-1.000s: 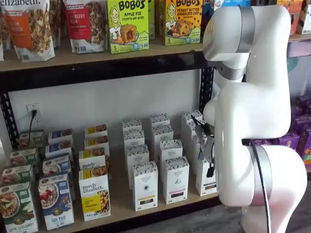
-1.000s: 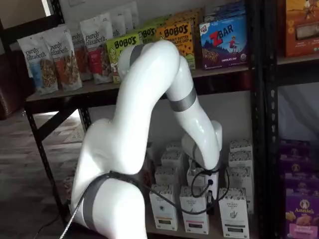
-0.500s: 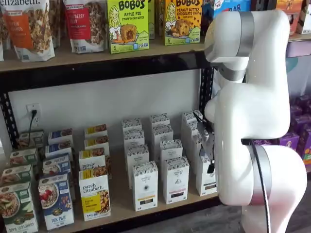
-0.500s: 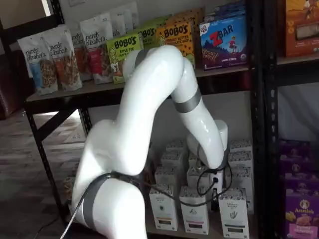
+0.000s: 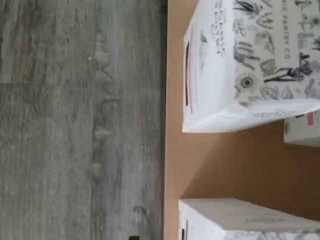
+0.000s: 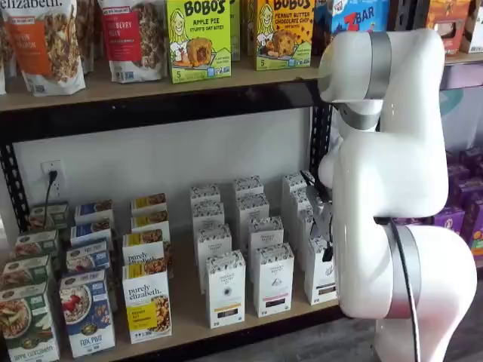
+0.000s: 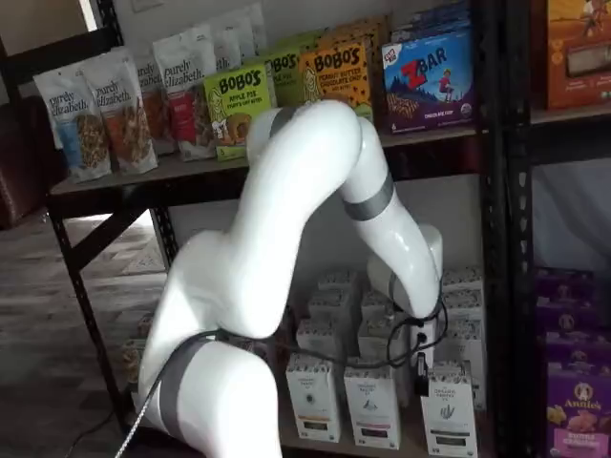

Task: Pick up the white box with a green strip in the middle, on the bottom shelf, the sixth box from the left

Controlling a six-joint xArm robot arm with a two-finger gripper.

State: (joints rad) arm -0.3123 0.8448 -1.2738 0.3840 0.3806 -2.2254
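Observation:
The white box point(image 7: 448, 408) with an olive-green strip stands at the front right of the bottom shelf point(image 7: 406, 447). In a shelf view it point(image 6: 320, 277) is partly hidden behind the arm. My gripper point(image 6: 326, 247) hangs just above that box; in a shelf view only its black fingers point(image 7: 421, 364) and a cable show, side-on, next to the box's top. No gap between the fingers shows and nothing is in them. The wrist view shows the tan shelf board point(image 5: 225, 160) and two white cartons with patterned tops; I cannot tell which is the target.
Like white cartons with dark strips point(image 6: 272, 279) point(image 6: 225, 290) stand in rows to the left. Purely Elizabeth boxes point(image 6: 146, 302) stand further left. The black rack post point(image 7: 496, 239) is close on the right. Grey wood floor point(image 5: 75, 125) lies below the shelf edge.
The arm has swung a little to the right and the gripper has moved closer over the rightmost column of white cartons. No box has moved.

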